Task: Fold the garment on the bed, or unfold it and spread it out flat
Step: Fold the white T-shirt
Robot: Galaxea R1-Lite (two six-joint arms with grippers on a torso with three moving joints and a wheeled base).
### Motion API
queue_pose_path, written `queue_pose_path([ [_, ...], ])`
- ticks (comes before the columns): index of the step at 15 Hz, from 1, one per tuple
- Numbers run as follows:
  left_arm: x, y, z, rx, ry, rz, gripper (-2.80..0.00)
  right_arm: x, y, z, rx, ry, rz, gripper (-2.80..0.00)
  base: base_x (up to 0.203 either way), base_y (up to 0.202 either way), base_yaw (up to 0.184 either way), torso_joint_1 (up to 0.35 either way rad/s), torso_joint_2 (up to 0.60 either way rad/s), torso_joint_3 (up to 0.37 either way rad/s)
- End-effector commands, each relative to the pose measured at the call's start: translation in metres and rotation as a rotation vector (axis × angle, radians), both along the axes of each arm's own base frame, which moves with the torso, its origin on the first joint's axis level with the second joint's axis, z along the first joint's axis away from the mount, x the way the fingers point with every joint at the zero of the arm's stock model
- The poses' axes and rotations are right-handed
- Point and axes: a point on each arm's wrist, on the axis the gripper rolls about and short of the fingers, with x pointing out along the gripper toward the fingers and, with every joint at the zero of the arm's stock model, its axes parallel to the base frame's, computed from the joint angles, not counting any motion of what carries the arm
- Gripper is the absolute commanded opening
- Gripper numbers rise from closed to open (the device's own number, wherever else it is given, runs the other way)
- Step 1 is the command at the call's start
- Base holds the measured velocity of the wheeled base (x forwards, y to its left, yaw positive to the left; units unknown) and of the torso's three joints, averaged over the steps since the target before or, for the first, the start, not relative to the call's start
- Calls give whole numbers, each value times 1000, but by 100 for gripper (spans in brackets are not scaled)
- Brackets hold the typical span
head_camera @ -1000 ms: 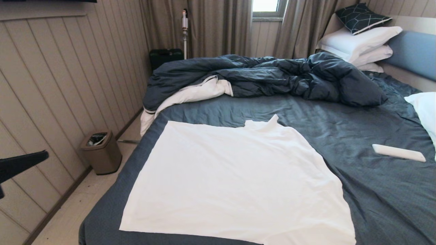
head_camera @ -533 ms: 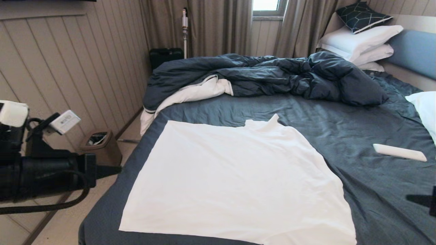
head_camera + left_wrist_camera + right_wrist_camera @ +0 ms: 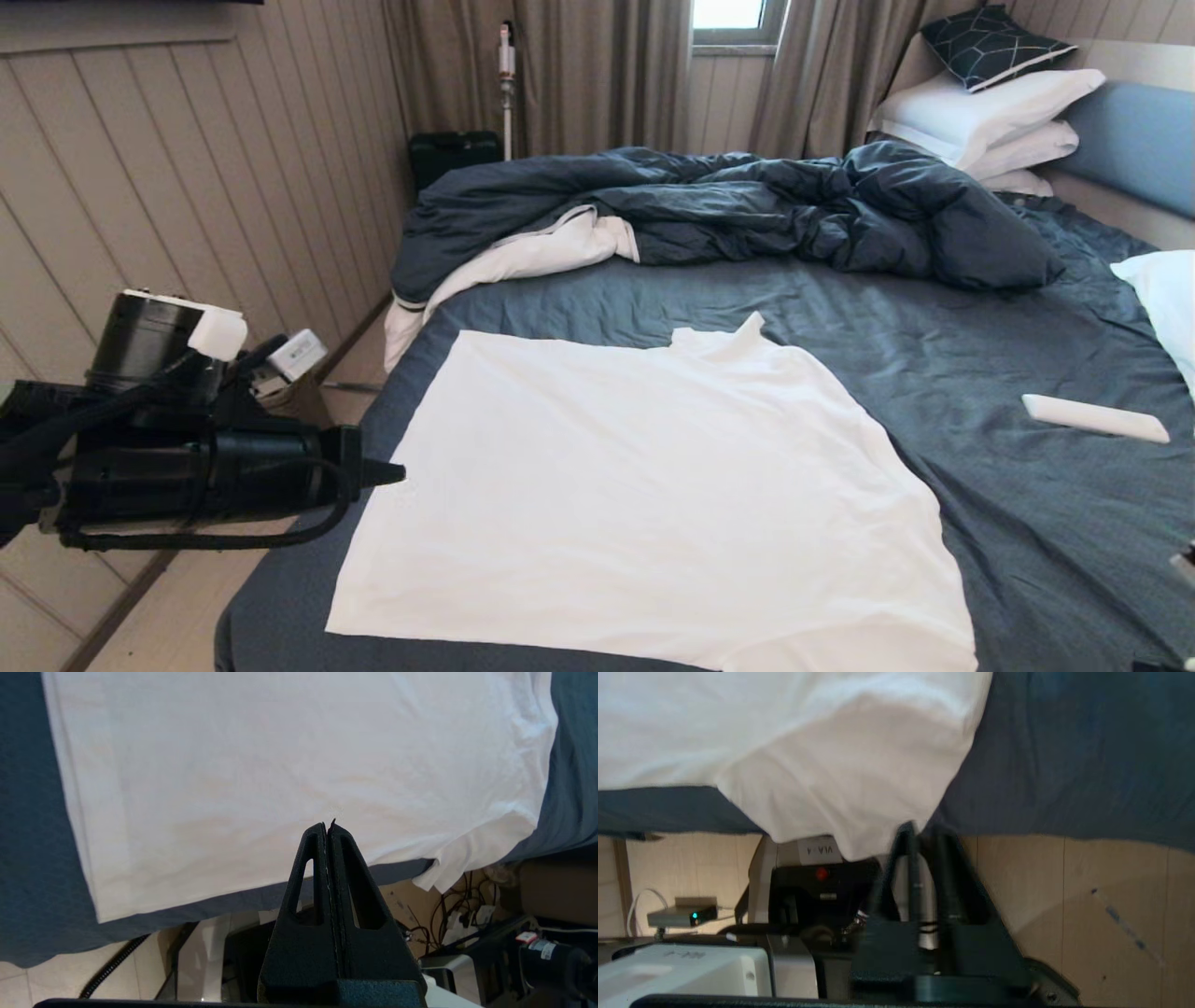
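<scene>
Bedding first: the bed (image 3: 934, 411), under its slate-blue sheet, carries a rumpled dark duvet (image 3: 747, 210) at the far side, well apart from the work. The white shirt (image 3: 644, 495) lies spread nearly flat on the near half, a short sleeve pointing to the duvet, one near corner hanging over the bed's edge. Thin cloth like this probably bunches if one corner is dragged alone. The left gripper (image 3: 392, 473) hovers at the shirt's left edge, fingers pressed together and empty; unless it opens first it would likely only push the hem. The right gripper (image 3: 924, 828), near the hanging corner, shows a narrow gap and holds nothing.
</scene>
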Motion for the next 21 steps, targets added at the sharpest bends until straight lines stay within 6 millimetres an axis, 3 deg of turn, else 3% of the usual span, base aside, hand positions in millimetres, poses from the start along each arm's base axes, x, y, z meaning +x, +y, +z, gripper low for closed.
queue_pose_path([
  [1, 2, -2, -5, 2, 22, -7, -280, -8, 4, -10, 11, 28, 14, 0, 0, 0, 0, 0, 0, 0],
  [5, 4, -5, -7, -6, 37, -15, -280, -29, 18, -33, 17, 94, 110, 0, 0, 0, 0, 0, 0, 0],
  [8, 11, -10, -12, -2, 48, -26, -280, -27, 17, -36, 13, 124, 104, 0, 0, 0, 0, 0, 0, 0],
  [13, 31, -24, -20, -7, 13, -41, -280, 7, 2, -51, 48, 232, 48, 0, 0, 0, 0, 0, 0, 0],
  [21, 40, -27, -21, -2, 9, -39, -280, 46, -13, -82, 32, 169, 111, 0, 0, 0, 0, 0, 0, 0],
])
